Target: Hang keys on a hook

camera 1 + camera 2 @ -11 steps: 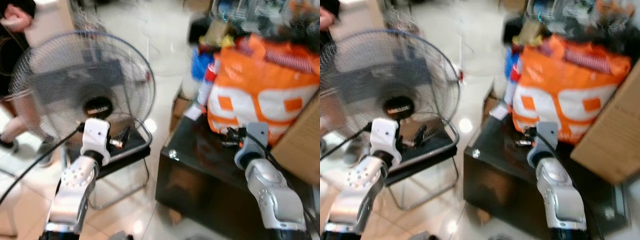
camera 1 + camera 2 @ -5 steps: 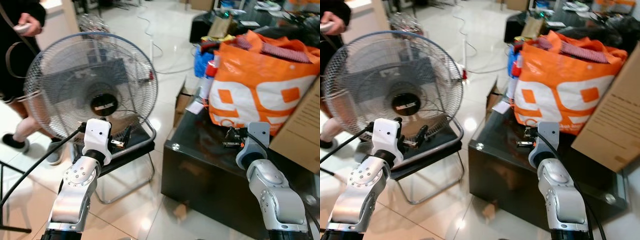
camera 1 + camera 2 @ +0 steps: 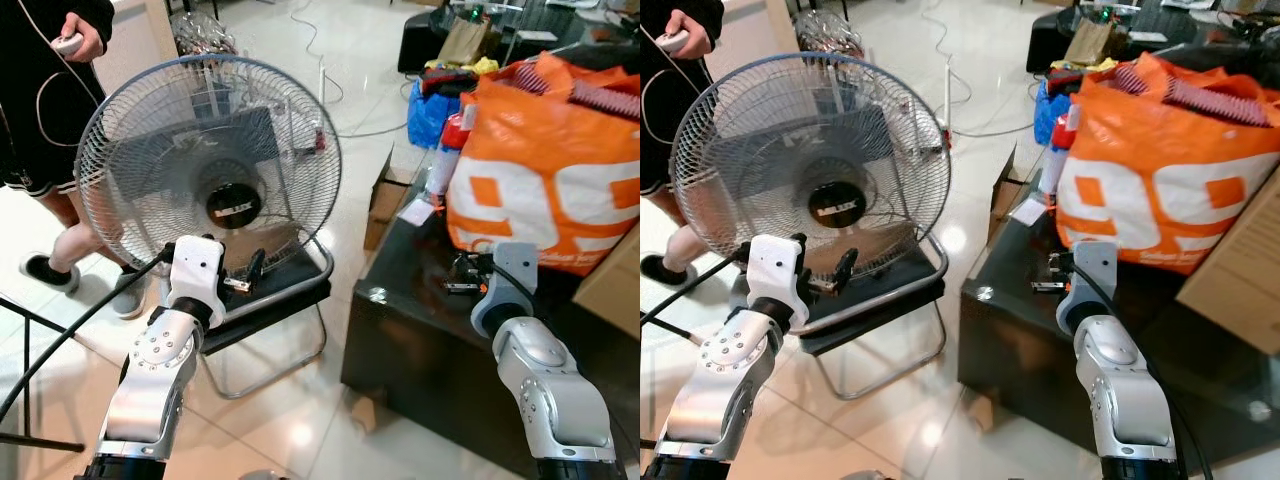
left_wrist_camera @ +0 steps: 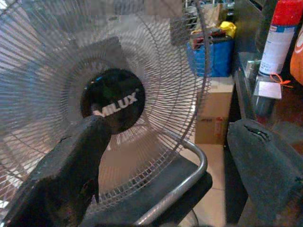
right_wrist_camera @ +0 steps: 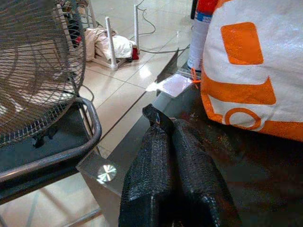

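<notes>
**Left eye view, then the wrists: fan, chair and a crowded desk**

Left eye view. An orange bag [image 3: 545, 200] stands on a dark glossy desk [image 3: 420, 330], stuffed full, with striped cloth [image 3: 600, 95] poking from its mouth. A spray can [image 3: 450, 150] stands upright just beside it at the desk's far edge. On the floor beyond sits a blue bag [image 3: 425, 110] with red and yellow things on top, and a cardboard box [image 3: 385, 195] rests against the desk's side. The right gripper [image 3: 462, 275] hangs low over the desk near the front of the orange bag. The left gripper [image 3: 252, 268] is out in front of a big round fan [image 3: 215, 170] that rests on a black chair [image 3: 290, 290]. A person [image 3: 40, 100] stands to the left behind the fan. Open tiled floor [image 3: 330, 420] runs between the chair and the desk.

Left wrist view. The left gripper's fingers [image 4: 71, 165] are spread wide with nothing between them, aimed at the fan's black hub above the chair's metal rim.

Right wrist view. The right gripper's fingers [image 5: 151, 161] are pressed together above the desk near its corner, the orange bag just beside them. A small dark bit shows at their tips; I cannot tell whether it is the keys, or where they are. A paper tag [image 5: 173, 85] lies on the desk by the can.
</notes>
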Tool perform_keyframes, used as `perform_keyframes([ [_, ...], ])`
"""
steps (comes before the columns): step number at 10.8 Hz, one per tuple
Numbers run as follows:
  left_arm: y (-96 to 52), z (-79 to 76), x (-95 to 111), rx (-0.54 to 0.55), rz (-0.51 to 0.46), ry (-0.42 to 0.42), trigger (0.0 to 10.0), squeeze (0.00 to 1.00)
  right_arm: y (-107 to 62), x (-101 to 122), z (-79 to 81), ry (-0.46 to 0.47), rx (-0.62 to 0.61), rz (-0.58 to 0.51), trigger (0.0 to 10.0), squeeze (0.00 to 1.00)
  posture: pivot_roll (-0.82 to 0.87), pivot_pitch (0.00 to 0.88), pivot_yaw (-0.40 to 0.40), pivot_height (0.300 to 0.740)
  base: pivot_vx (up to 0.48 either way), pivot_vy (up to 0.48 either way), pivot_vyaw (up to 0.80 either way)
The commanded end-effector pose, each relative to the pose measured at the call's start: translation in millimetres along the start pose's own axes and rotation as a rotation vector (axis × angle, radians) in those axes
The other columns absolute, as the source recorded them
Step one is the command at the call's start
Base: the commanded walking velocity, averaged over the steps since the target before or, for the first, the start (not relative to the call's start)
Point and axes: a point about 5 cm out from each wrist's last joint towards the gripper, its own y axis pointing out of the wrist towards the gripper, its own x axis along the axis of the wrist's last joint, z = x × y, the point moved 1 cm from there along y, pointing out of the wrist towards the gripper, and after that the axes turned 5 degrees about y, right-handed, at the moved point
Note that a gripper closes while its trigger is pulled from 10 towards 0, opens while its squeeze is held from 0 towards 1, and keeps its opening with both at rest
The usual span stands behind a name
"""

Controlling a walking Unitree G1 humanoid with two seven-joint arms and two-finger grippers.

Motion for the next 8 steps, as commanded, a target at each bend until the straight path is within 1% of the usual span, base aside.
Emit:
perform_keyframes([
  [1,-0.7,3.0,-1.2,0.002,0.01,-0.001,10.0,0.04,1.2,3.1,1.9,-0.014,0.007,-0.009,10.0,0.0,-0.07,0.0,0.021,0.74,0.0,0.364,0.0],
  [5,3.6,2.2,1.1,-0.008,0.003,0.004,10.0,0.04,2.6,4.5,1.7,-0.013,0.001,-0.016,10.0,0.0,-0.08,0.0,0.041,0.74,0.0,0.39,0.0],
  [6,6.0,1.1,2.5,-0.016,-0.001,0.011,10.0,0.04,2.8,3.9,-0.3,0.007,-0.017,-0.014,10.0,0.0,-0.09,0.0,0.047,0.74,0.0,0.0,0.0],
  [8,7.9,-1.0,3.1,-0.029,-0.004,0.024,10.0,0.04,2.4,3.8,-1.4,0.011,-0.026,-0.015,10.0,0.0,-0.09,0.0,0.051,0.74,0.0,0.0,-0.8],
])
